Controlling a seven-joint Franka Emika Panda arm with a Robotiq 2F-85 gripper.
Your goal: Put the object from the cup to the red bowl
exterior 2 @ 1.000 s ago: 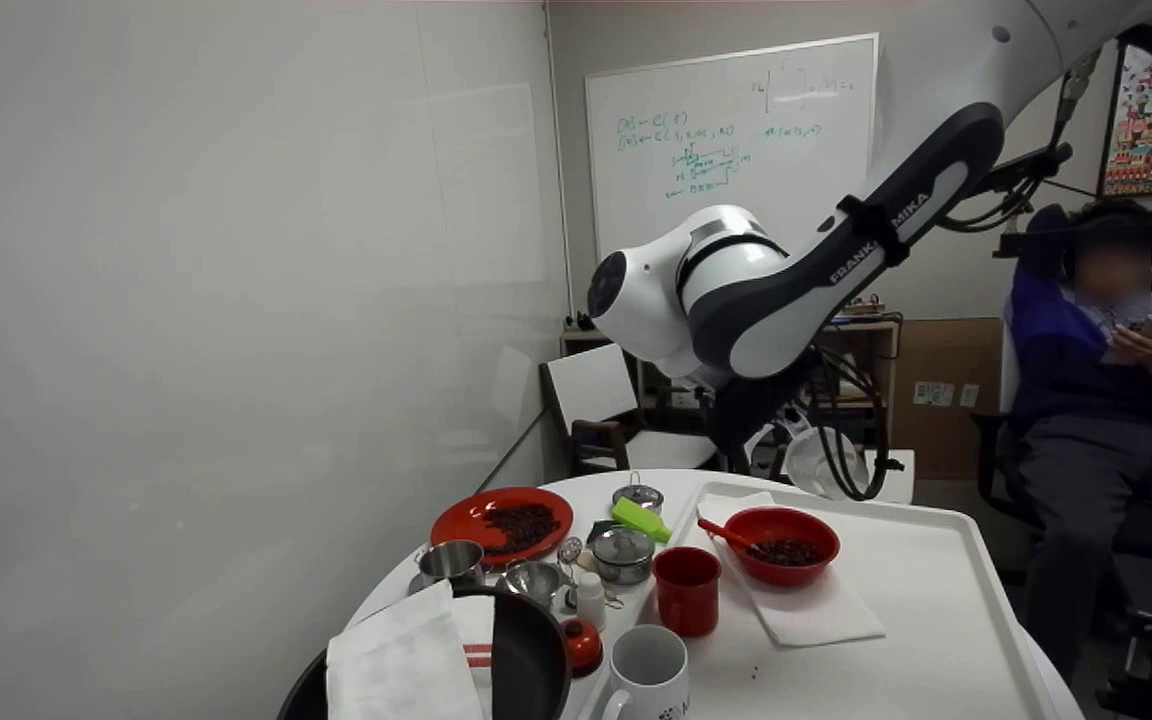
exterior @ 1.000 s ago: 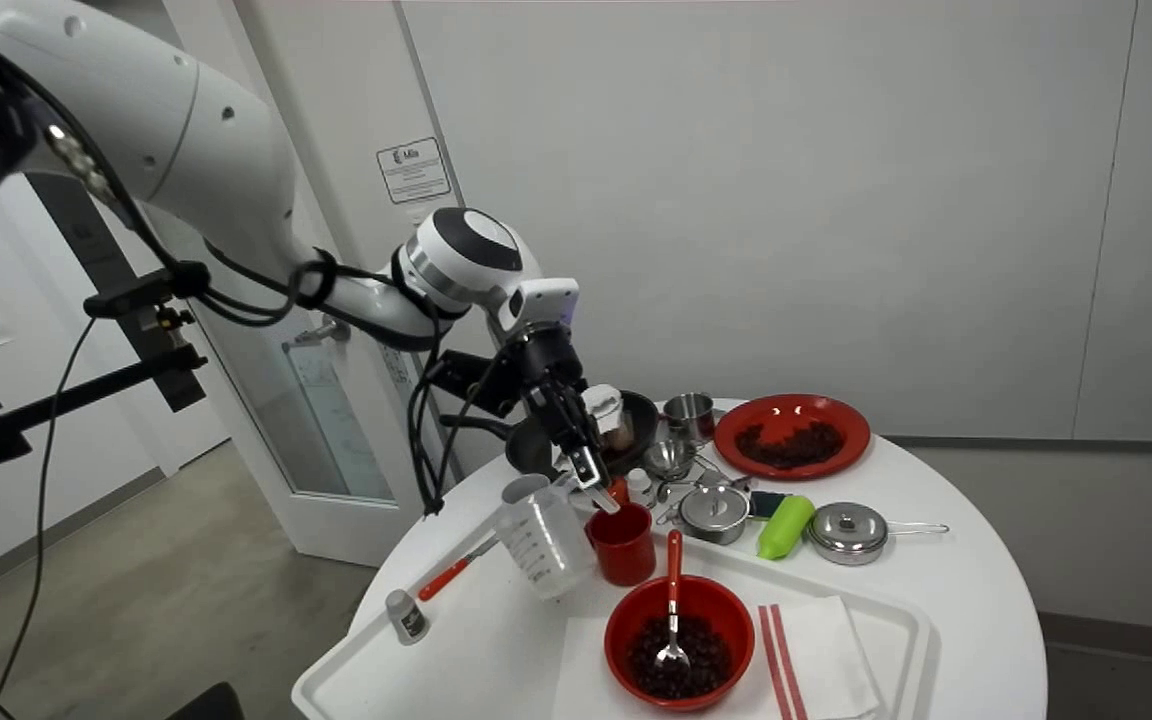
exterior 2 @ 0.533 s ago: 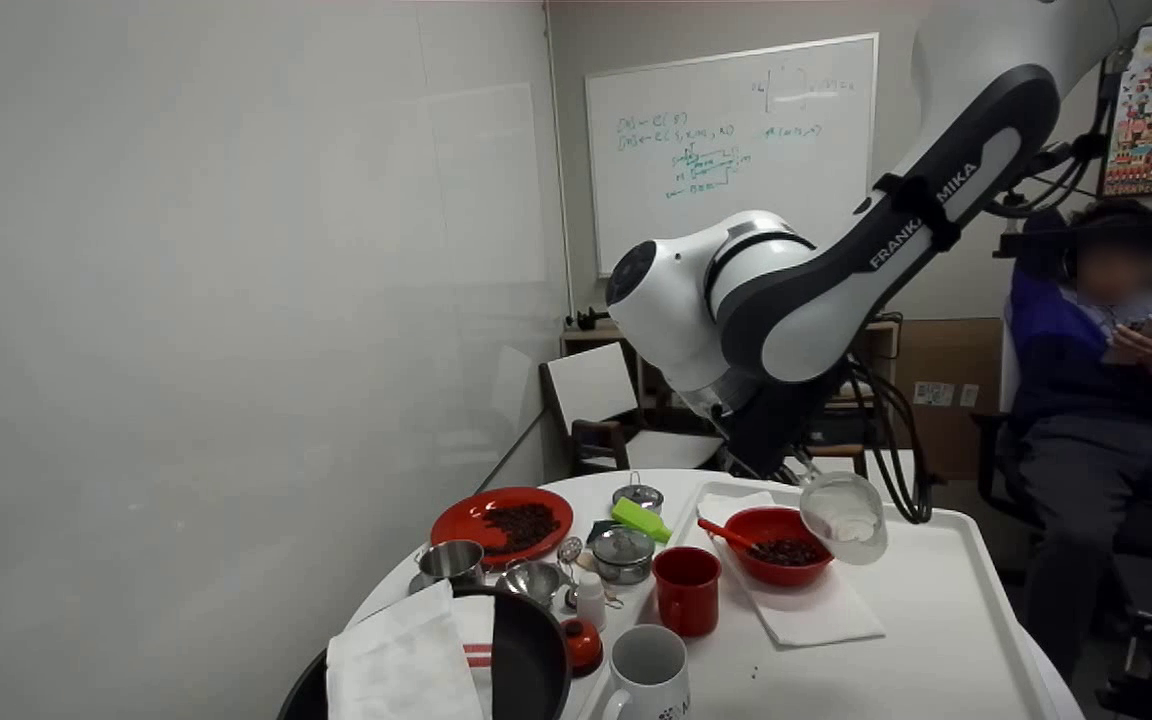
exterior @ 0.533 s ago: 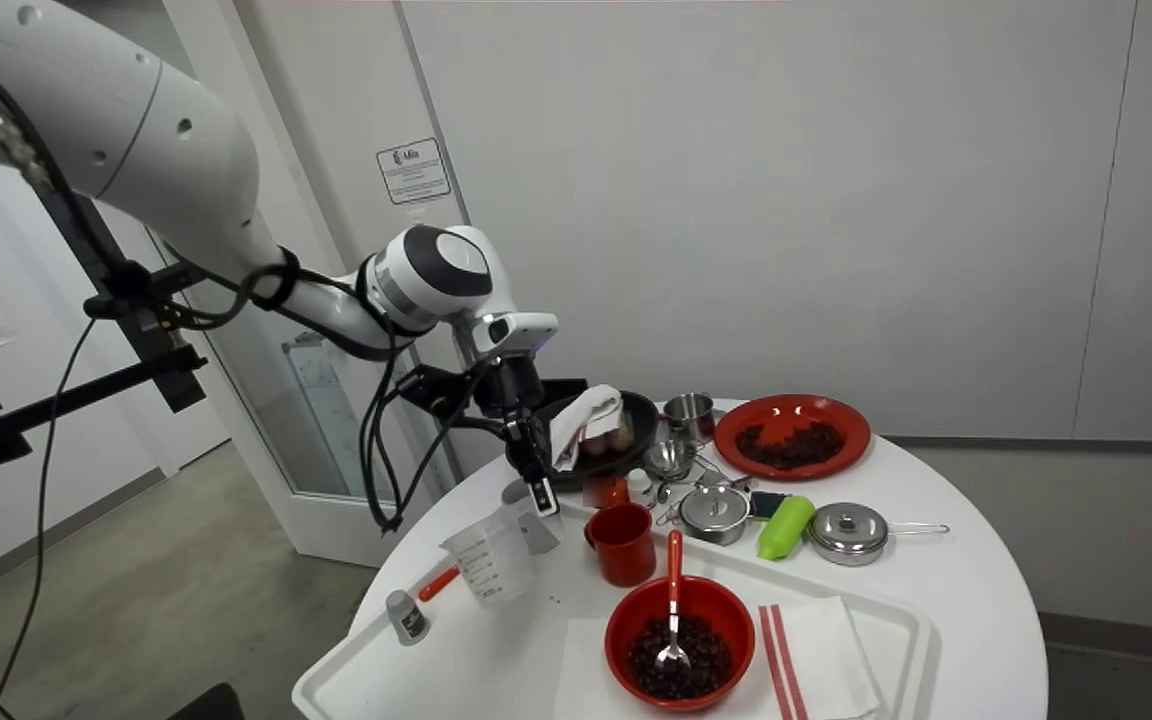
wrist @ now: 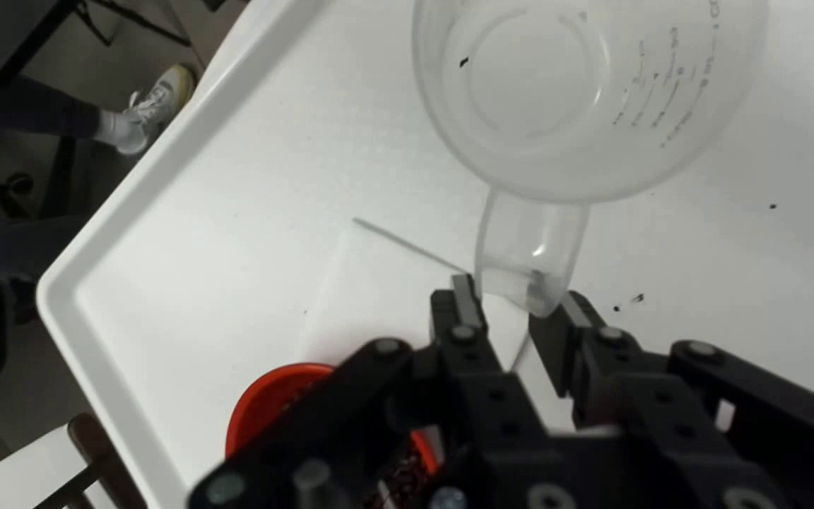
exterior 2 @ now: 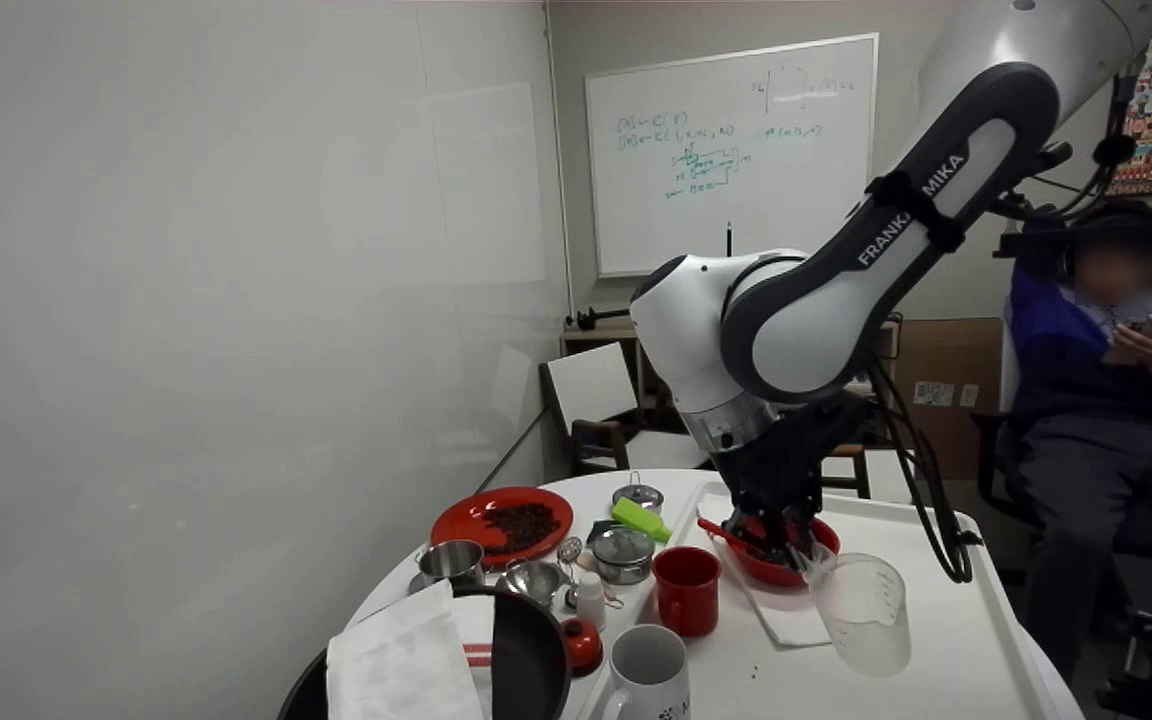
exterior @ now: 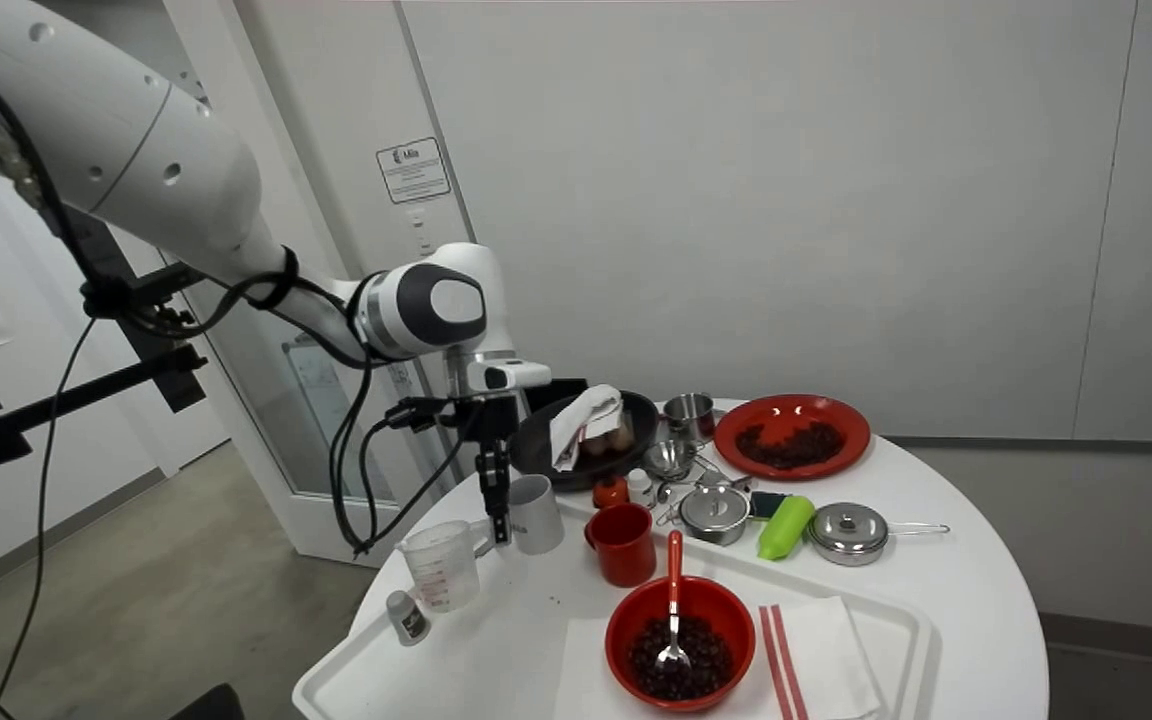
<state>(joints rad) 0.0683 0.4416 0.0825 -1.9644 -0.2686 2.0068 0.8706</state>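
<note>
The measuring cup [exterior: 441,568] had swung lower and from tilted to about upright since the earlier frame, the tool [wrist: 518,304] coming down with it. Tool was narrow, pinching the handle [wrist: 531,247]. Cup was at or above the tray [exterior: 366,675] on the table [exterior: 976,620], contact unclear, apart from the red bowl [exterior: 711,598].

Failure modes, best guess: sideways drift could tip the small grey container [exterior: 406,617], which looked just beside the cup; a handle-only pinch risked the body pivoting; letting go before contact risked a drop. A dark speck [wrist: 464,62] in or behind the wall might have been leftover contents.

Long axis (base to rim) was near vertical: mouth up, handle pointing at the tool.
</note>
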